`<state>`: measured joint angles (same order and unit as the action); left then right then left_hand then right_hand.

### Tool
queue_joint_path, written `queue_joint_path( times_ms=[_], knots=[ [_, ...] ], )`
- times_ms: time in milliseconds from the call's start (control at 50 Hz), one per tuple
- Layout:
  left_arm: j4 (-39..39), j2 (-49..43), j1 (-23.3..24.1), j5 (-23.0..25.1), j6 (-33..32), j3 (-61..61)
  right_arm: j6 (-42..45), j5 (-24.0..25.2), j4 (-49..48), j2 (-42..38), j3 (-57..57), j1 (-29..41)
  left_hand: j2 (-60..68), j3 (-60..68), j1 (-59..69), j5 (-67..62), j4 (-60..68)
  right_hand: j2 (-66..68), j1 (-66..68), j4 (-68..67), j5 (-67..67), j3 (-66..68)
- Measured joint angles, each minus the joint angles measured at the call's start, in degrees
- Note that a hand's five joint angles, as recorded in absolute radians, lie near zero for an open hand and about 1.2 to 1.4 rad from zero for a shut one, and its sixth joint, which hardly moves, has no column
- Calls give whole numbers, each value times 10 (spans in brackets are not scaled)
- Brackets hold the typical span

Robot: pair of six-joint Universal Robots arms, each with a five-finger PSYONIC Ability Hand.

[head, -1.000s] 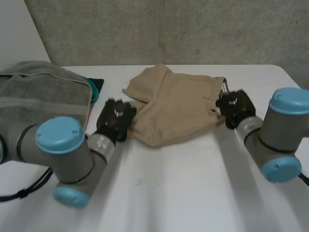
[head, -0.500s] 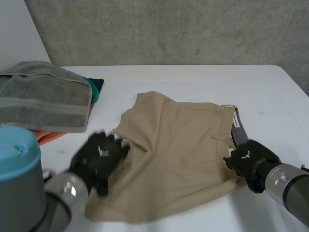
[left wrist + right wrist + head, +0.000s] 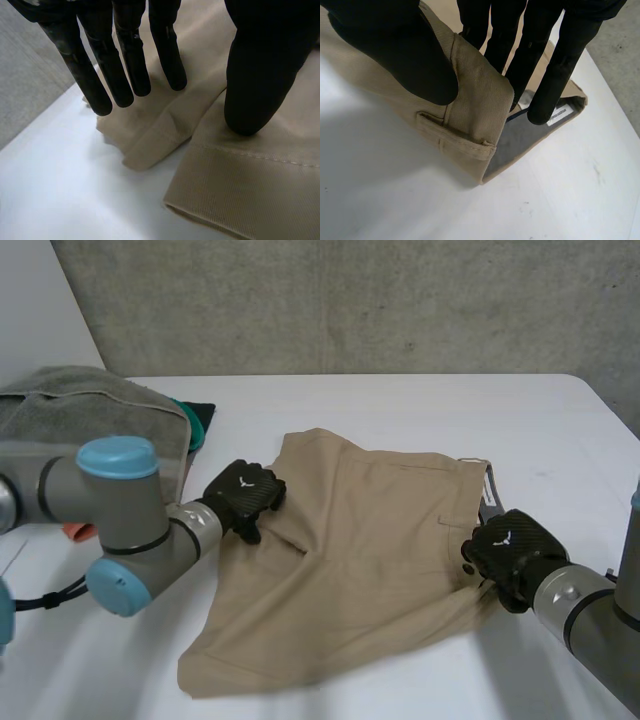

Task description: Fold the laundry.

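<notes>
Shorts (image 3: 370, 560), tan in colour, lie spread out on the white desk (image 3: 400, 400), near its front edge and between the two arms. The top band of the shorts is on the right side. The legs reach over to the left.

The left robot hand (image 3: 243, 496) sits on the left edge of the shorts. In the left wrist view its fingers (image 3: 136, 55) are straight and lie on a bumpy fold of the cloth. Its thumb (image 3: 260, 75) pushes down on the cloth a little way off from them. A ridge of cloth stands up between the thumb and the fingers, but they are apart. So this robot hand is released and only rests on the shorts.

The right robot hand (image 3: 510, 550) is at the top band. In the right wrist view its thumb (image 3: 395, 45) presses on the outside of the band, and its fingers (image 3: 562, 65) go in behind it. The band is pinched between them, so this robot hand is grasping the shorts. A belt loop (image 3: 455, 140) sits just under the thumb. The inside of the band is grey, and a small white label (image 3: 561, 114) shows by the fingertips.

At the far left of the desk is a folded grey towel (image 3: 90, 430) with something teal (image 3: 198, 425) peeking out beside it. They do not touch the shorts.
</notes>
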<state>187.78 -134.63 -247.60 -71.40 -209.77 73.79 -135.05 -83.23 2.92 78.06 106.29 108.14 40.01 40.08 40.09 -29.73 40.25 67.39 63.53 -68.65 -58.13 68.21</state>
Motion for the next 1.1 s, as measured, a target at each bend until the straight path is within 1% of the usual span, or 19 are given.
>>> queue_joint_path(
  times_ms=[120, 220, 240, 260, 320, 460, 500, 580, 720, 760, 780, 820, 840, 860, 880, 920, 960, 1000, 1100],
  knots=[
    [-6, -33, 2, -3, -1, -47, 1, -1, -3, -16, 0, 0, 32, 32, 35, -24, 30, 0, 0, 0, 0, 0],
    [-4, -51, 2, -7, -5, -72, 1, 0, -3, -25, 0, 1, 190, 180, 190, -161, 180, 0, 0, 0, 0, 0],
    [-4, -53, 3, -8, -5, -74, 1, 0, -3, -26, 0, 1, 245, 242, 250, -218, 239, 0, 0, 0, 0, 0],
    [-4, -53, 3, -9, -6, -76, 1, 0, -3, -27, 0, 1, 277, 273, 263, -247, 274, 0, 0, 0, 0, 0],
    [-4, -52, 4, -18, -7, -76, 1, 0, -3, -27, 0, 1, 284, 281, 263, -247, 283, 0, 0, 0, 0, 0],
    [-9, -38, 8, -84, -20, -58, 0, 0, -5, -26, -2, 1, 284, 281, 263, -247, 283, 0, 0, 0, 0, 0],
    [-9, -28, 9, -120, -30, -47, 0, 0, -8, -26, -2, 2, 284, 281, 263, -247, 283, 0, 0, 0, 0, 0],
    [-9, -16, 12, -166, -43, -36, -2, 0, -14, -26, -2, 4, 284, 281, 263, -247, 283, 0, 0, 0, 0, 0],
    [-10, -11, 30, -212, -52, -32, -18, 0, -20, -25, -1, 5, 281, 279, 262, -247, 281, 0, 0, 0, 0, 0],
    [-9, -10, 38, -216, -52, -32, -25, 1, -20, -25, -2, 4, 217, 216, 209, -210, 214, 0, 0, 0, 0, 0],
    [-9, -10, 43, -219, -52, -32, -28, 1, -20, -25, -2, 4, 118, 119, 108, -130, 126, 0, 0, 0, 0, 0],
    [-8, -7, 51, -222, -52, -31, -33, 2, -20, -25, -2, 2, 29, 31, 2, -33, 26, 0, 0, 0, 0, 0],
    [-8, -6, 52, -222, -52, -31, -34, 2, -20, -25, -2, 2, -16, -14, -41, 13, -20, 0, 0, 0, 0, 0],
    [-8, 1, 57, -224, -51, -30, -37, 2, -20, -25, -2, 2, -16, -14, -41, 13, -20, 0, 0, 0, 0, 0],
    [-7, 8, 59, -226, -49, -27, -38, 2, -20, -25, -1, 2, -91, -88, -97, 91, -96, 0, 0, 0, 0, 0],
    [-7, 23, 60, -228, -48, -21, -39, 3, -21, -25, -1, 2, -96, -95, -101, 100, -103, 0, 0, 0, 0, 0],
    [-7, 61, 58, -231, -44, 0, -41, 2, -22, -25, -1, 2, -131, -130, -129, 137, -142, 0, 0, 0, 0, 0],
    [-7, 93, 55, -232, -42, 19, -42, 2, -23, -25, -1, 2, -133, -131, -129, 140, -143, 0, 0, 0, 0, 0],
    [-13, 217, 47, -231, -23, 122, -68, 0, -36, -25, -2, 2, -134, -131, -129, 141, -144, 0, 0, -1, 0, 0]
  ],
)
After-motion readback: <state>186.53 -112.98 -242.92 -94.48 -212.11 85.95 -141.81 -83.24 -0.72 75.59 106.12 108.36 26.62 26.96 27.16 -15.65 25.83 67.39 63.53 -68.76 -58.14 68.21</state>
